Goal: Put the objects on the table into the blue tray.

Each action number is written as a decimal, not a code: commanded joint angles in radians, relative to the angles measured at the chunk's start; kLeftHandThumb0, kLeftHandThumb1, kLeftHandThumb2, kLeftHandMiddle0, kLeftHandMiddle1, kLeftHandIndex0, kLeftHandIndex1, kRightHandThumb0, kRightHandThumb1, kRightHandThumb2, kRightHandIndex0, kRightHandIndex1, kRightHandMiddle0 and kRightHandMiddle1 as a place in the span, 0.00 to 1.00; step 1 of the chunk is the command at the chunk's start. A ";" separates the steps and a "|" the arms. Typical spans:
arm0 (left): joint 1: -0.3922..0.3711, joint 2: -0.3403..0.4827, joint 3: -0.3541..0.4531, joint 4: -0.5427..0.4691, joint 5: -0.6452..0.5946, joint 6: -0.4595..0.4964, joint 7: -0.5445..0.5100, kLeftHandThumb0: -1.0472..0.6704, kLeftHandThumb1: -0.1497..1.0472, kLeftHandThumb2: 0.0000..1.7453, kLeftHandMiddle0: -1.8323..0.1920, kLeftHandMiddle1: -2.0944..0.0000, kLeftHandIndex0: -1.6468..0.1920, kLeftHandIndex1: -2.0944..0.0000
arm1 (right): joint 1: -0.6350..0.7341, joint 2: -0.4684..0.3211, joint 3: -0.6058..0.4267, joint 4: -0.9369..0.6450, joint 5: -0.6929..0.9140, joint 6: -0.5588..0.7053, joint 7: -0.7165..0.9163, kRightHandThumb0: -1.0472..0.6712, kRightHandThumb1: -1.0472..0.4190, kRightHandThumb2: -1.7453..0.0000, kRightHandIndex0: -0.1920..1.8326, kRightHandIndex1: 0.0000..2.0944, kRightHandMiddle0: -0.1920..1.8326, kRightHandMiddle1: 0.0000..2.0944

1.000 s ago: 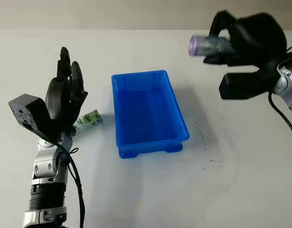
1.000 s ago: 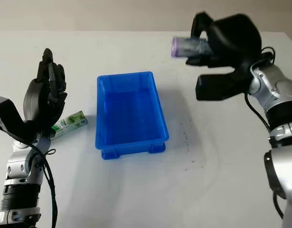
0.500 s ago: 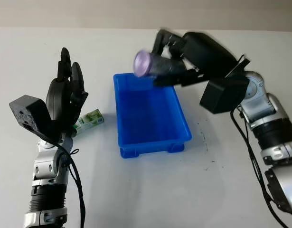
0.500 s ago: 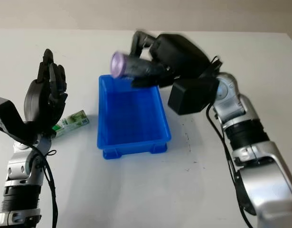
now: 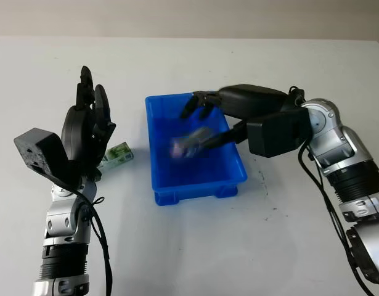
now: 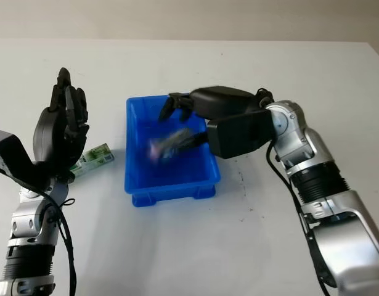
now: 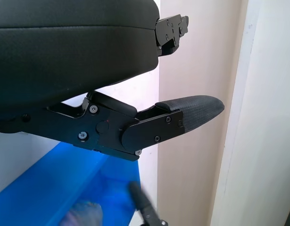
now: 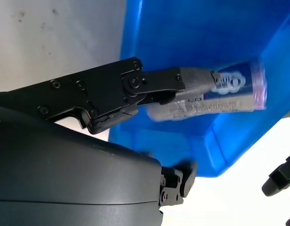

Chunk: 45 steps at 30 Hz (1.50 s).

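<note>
The blue tray (image 5: 195, 190) stands mid-table. A tube with a purple cap (image 5: 189, 143) is inside it, blurred with motion, just under my right hand (image 5: 204, 120). That hand hangs over the tray's middle, open and holding nothing. In the right wrist view the tube (image 8: 220, 96) lies beyond a finger (image 8: 182, 81), apart from it, against the tray's blue floor (image 8: 182, 28). A small green packet (image 5: 118, 153) lies on the table left of the tray. My left hand (image 5: 89, 120) is held level, pointing forward, beside the packet, open.
The white table (image 5: 195, 246) runs wide in front of and to the right of the tray. A pale wall rises behind the table's far edge. The left wrist view catches a corner of the tray (image 7: 50, 188).
My right hand swung left from high at the far right, came down over the tray and let go of the tube, which now drops inside it. The left hand barely moved.
</note>
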State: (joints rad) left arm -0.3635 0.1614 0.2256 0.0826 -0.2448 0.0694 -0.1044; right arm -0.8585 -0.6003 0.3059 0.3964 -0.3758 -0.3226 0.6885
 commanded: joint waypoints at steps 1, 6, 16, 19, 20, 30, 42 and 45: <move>-0.006 0.005 0.003 -0.010 -0.002 -0.001 -0.003 0.19 1.00 0.39 1.00 1.00 1.00 1.00 | -0.007 -0.014 -0.024 -0.030 -0.007 -0.021 -0.032 0.15 0.00 0.78 0.00 0.00 0.00 0.00; -0.010 0.001 -0.006 -0.006 0.007 -0.008 0.001 0.19 1.00 0.40 1.00 1.00 1.00 1.00 | 0.033 0.024 -0.133 -0.048 0.037 -0.026 -0.228 0.13 0.00 0.74 0.00 0.00 0.00 0.00; -0.005 -0.002 -0.003 -0.006 0.002 -0.009 0.008 0.19 1.00 0.39 1.00 1.00 1.00 1.00 | 0.251 0.211 -0.465 -0.106 0.443 0.259 -0.456 0.17 0.00 0.65 0.00 0.00 0.00 0.00; -0.011 0.001 0.003 0.005 -0.002 -0.013 0.001 0.19 1.00 0.39 1.00 1.00 1.00 1.00 | 0.331 0.250 -0.508 -0.124 0.508 0.350 -0.484 0.18 0.00 0.65 0.00 0.00 0.00 0.00; -0.013 0.003 0.004 0.008 -0.003 -0.013 -0.001 0.19 1.00 0.39 1.00 1.00 1.00 1.00 | 0.353 0.262 -0.515 -0.129 0.518 0.365 -0.496 0.18 0.00 0.65 0.00 0.00 0.00 0.00; -0.032 0.027 0.007 0.018 0.002 -0.003 -0.014 0.19 1.00 0.39 1.00 1.00 1.00 1.00 | 0.454 0.319 -0.522 -0.191 0.526 0.458 -0.583 0.21 0.00 0.60 0.00 0.00 0.00 0.00; 0.115 0.345 -0.129 -0.519 0.774 0.282 -0.027 0.18 1.00 0.22 0.90 0.96 0.90 0.96 | 0.457 0.316 -0.531 -0.234 0.544 0.490 -0.584 0.20 0.00 0.62 0.00 0.00 0.00 0.00; 0.128 0.430 -0.155 -0.715 0.919 0.495 -0.259 0.20 1.00 0.13 0.88 0.96 0.88 0.95 | 0.461 0.320 -0.533 -0.233 0.552 0.488 -0.580 0.20 0.00 0.61 0.00 0.00 0.00 0.00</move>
State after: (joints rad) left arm -0.2542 0.5453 0.0972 -0.5158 0.6118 0.4842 -0.2775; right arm -0.4096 -0.2808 -0.2151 0.1929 0.1679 0.1630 0.1067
